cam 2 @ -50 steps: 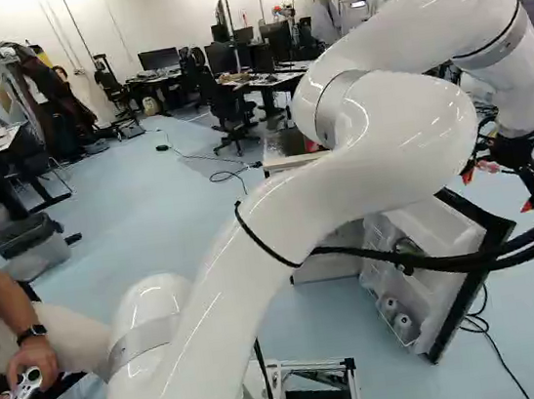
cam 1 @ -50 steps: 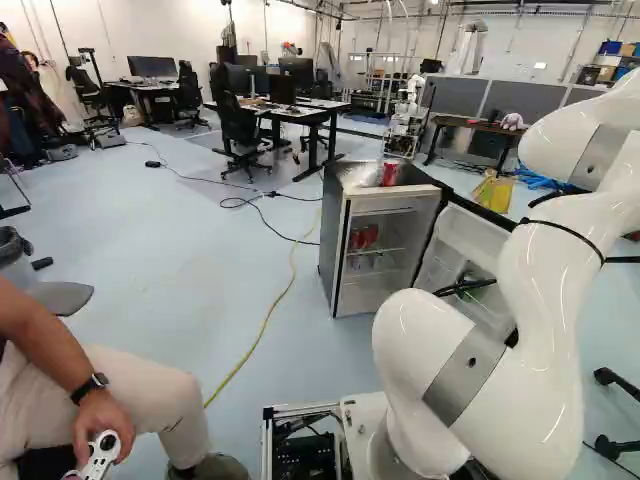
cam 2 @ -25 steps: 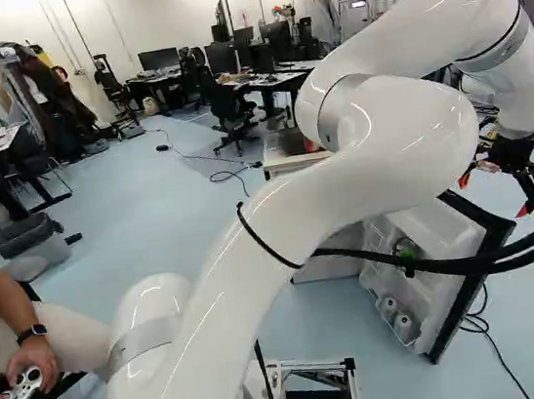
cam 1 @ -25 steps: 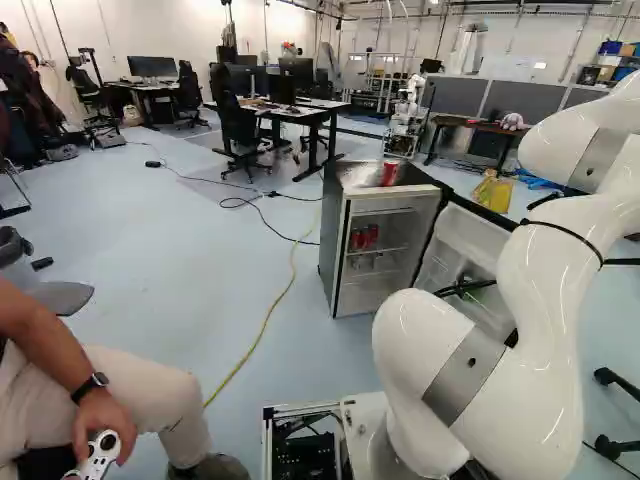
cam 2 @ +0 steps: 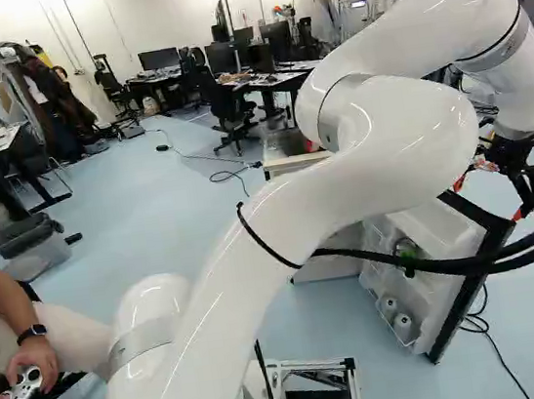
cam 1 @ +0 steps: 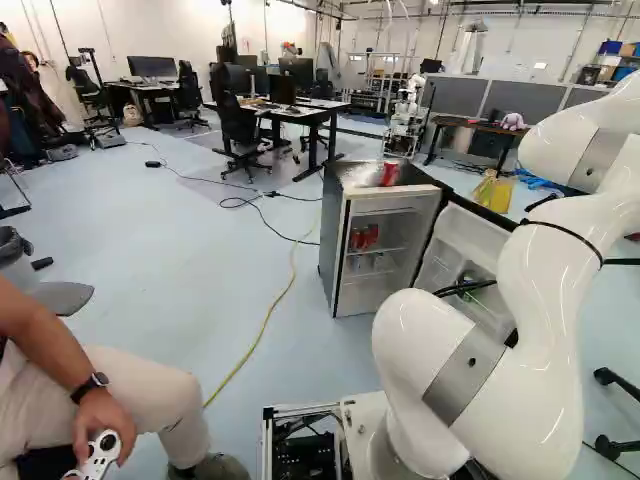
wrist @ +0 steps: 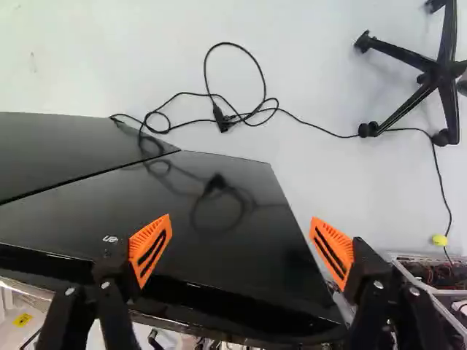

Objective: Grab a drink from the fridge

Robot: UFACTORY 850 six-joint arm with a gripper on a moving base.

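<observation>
In the right base view my gripper [cam 2: 488, 198] hangs beyond the fridge's open door [cam 2: 437, 236]. In the wrist view the gripper [wrist: 241, 251] stands open, its orange pads far apart and nothing gripped between them; a glossy black panel [wrist: 219, 226], seemingly the door's outer face, lies under and ahead of it. At the middle of the left base view stands the fridge [cam 1: 332, 245], its door [cam 1: 462, 250] swung out. Red cans [cam 1: 364, 238] sit on an inner shelf. Another red can [cam 1: 390, 174] stands on top. The arm hides much of the fridge in the right base view.
A black cable [wrist: 241, 120] lies on the floor past the panel, near a chair base [wrist: 434, 76]. Desks [cam 1: 310, 110] and chairs stand behind the fridge, with another robot [cam 1: 408, 115] farther back. A seated person's hand [cam 1: 100, 425] holds a controller left of the base.
In the right base view my gripper has turned slightly, its near fingertip shifting a little left and down towards the door's edge. The base, fridge and door have stayed put.
</observation>
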